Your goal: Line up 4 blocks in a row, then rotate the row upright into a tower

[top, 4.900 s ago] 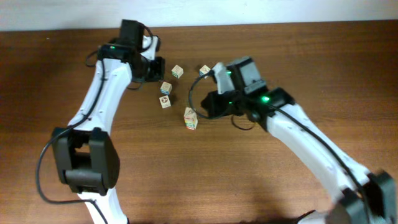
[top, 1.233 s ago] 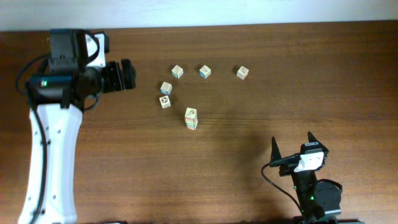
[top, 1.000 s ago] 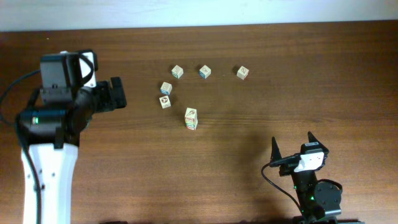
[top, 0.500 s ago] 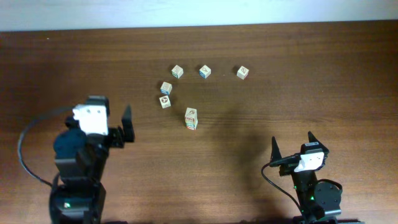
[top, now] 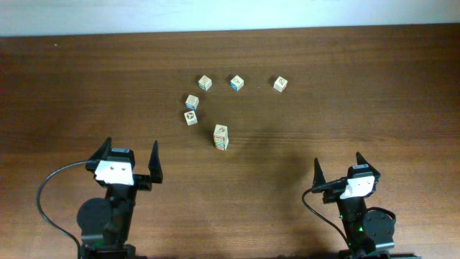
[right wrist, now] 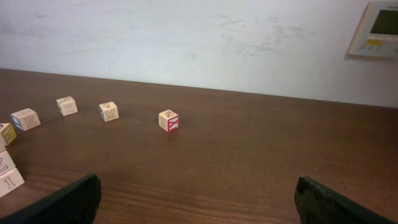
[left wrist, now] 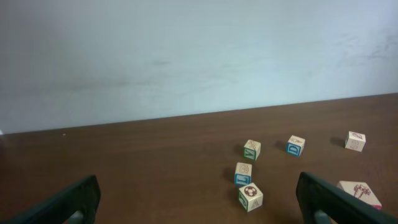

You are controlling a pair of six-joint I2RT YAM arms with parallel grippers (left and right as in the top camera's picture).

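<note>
Several small pale wooden blocks lie at the table's far middle. Three form a row: one block (top: 205, 83), a second (top: 236, 83), a third (top: 280, 84). Two more sit close together (top: 192, 102) (top: 190, 118), and a two-block stack (top: 221, 137) stands nearest me. My left gripper (top: 131, 146) is open at the front left, well short of them. My right gripper (top: 338, 160) is open at the front right. The left wrist view shows the pair (left wrist: 243, 173) (left wrist: 250, 196) ahead between the wide fingers. In the right wrist view the third block (right wrist: 168, 120) lies far ahead.
A pale wall (left wrist: 199, 56) rises behind the table's far edge. A white wall panel (right wrist: 379, 28) hangs at the upper right. Bare brown tabletop (top: 237, 194) lies between my two grippers and the blocks.
My left arm has swung back from the far left beside the blocks to the front left, gripper now open. The right arm and the blocks have not moved in the last second.
</note>
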